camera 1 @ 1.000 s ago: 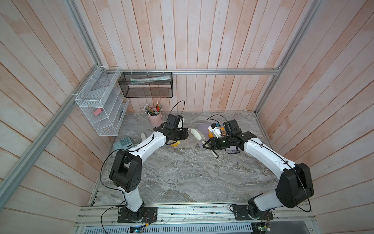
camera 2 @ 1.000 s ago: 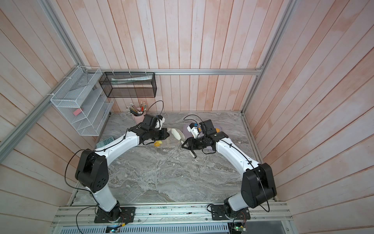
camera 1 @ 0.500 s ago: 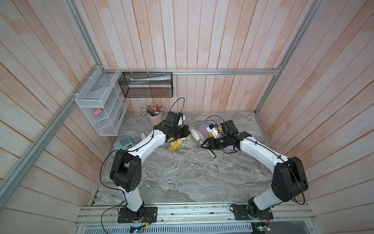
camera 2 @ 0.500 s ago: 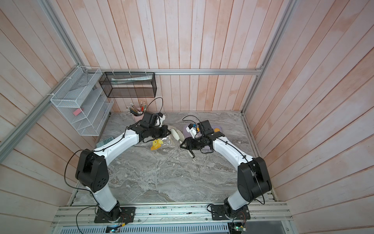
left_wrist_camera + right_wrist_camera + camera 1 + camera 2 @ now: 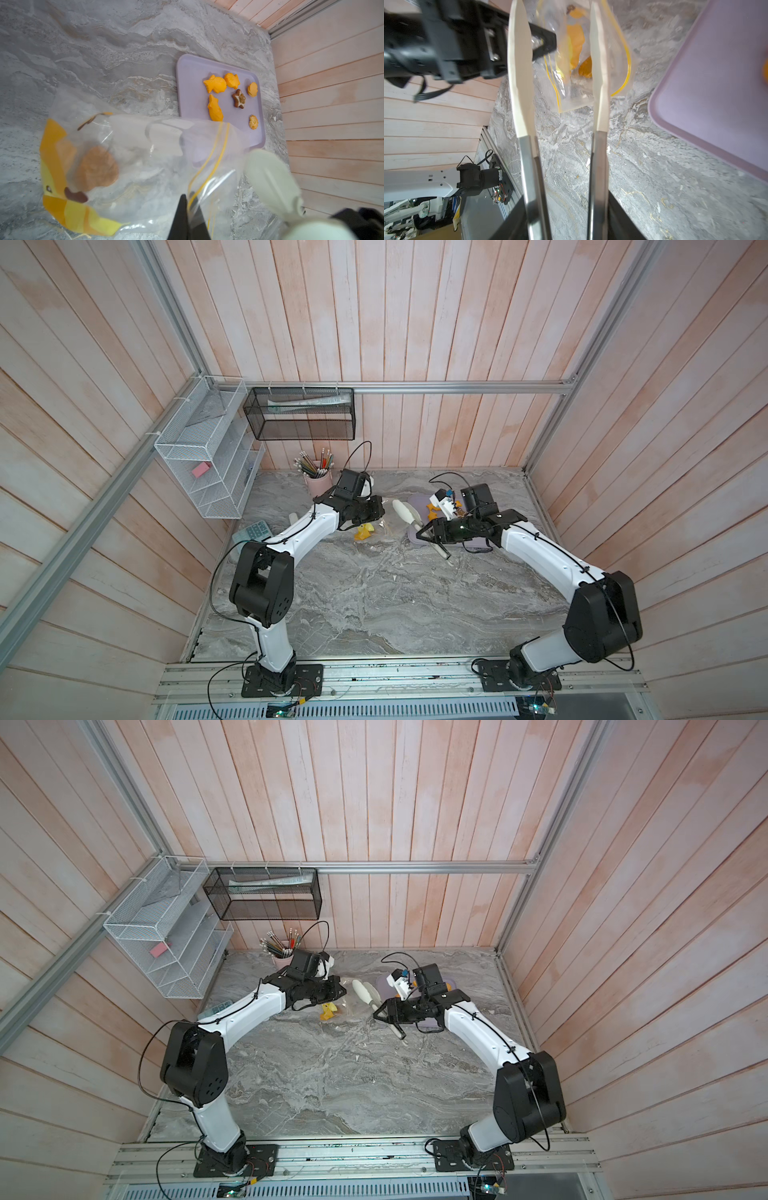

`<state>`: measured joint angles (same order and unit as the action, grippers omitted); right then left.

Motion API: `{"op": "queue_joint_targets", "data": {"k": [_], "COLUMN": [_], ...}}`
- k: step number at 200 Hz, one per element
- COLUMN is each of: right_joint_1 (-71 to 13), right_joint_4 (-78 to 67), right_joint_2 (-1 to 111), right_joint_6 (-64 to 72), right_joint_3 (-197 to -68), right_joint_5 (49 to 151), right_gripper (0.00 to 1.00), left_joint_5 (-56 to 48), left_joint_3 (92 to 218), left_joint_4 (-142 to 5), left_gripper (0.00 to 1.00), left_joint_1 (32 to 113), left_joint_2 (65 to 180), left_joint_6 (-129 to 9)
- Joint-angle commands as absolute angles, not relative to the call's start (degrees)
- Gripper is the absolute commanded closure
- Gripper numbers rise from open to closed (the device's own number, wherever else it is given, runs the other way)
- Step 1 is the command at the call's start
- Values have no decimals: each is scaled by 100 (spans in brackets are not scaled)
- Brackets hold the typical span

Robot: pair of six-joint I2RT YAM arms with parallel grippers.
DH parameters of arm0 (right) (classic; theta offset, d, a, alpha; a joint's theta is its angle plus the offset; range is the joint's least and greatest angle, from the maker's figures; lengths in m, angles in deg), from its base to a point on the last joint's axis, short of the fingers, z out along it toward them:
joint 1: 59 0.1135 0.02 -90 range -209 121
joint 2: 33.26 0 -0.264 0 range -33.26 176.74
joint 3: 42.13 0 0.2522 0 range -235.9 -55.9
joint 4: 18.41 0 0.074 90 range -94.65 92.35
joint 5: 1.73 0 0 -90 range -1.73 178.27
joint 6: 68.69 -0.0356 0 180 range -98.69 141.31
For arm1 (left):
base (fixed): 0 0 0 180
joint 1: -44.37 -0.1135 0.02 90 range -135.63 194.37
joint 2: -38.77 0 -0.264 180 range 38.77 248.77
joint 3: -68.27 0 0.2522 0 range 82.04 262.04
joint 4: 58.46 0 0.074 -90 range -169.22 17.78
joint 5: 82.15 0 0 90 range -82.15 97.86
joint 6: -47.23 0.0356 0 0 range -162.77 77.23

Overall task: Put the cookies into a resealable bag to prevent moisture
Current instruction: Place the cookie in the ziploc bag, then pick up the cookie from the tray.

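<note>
The resealable bag is clear, has a yellow seal strip, and hangs from my left gripper over the marble between the arms. My left gripper is shut on its rim beside the strip. A brown cookie lies inside it next to a yellow-orange patch. Several cookies, orange ones and a brown star, lie on the lilac tray. My right gripper is part open around the metal arms of the tongs. Their white tips stand apart, with nothing between them, at the bag's mouth.
A pink pencil cup stands at the back behind the left arm. A calculator lies by the left wall. A white wire rack and a black mesh basket hang on the walls. The tray lies under the right wrist.
More of the bag's yellow-orange patch shows now than a second ago. The right arm with the tongs has shifted slightly beside the bag. The left grip on the rim is unchanged.
</note>
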<state>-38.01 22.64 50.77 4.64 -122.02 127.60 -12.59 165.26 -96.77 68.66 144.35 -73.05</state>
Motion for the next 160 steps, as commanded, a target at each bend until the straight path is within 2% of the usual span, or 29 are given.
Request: {"op": "queue_joint_targets", "data": {"k": [1, 40, 85, 160], "right_joint_1": [-4179, -4596, -4583, -4128], "right_joint_4": [2609, 3165, 3543, 3599], "right_joint_2": [4588, 4465, 5328, 6705], "right_joint_6": [866, 1222, 1579, 1848], "right_joint_3": [-12219, -12085, -12262, -13058], "right_joint_5": [12786, 11934, 10152, 9038], "right_gripper": [50, 50, 49, 47], "left_joint_5": [-1032, -997, -1155, -1294], "left_joint_3": [16830, 17114, 17099, 17020], "left_joint_4": [-9729, -9824, -9889, -9876], "left_gripper": [100, 100, 100, 100], "left_joint_1": [6754, 6748, 6750, 6753], "left_joint_2": [14723, 14927, 14722, 14578], "left_joint_6": [-7338, -7283, -7181, -7129]}}
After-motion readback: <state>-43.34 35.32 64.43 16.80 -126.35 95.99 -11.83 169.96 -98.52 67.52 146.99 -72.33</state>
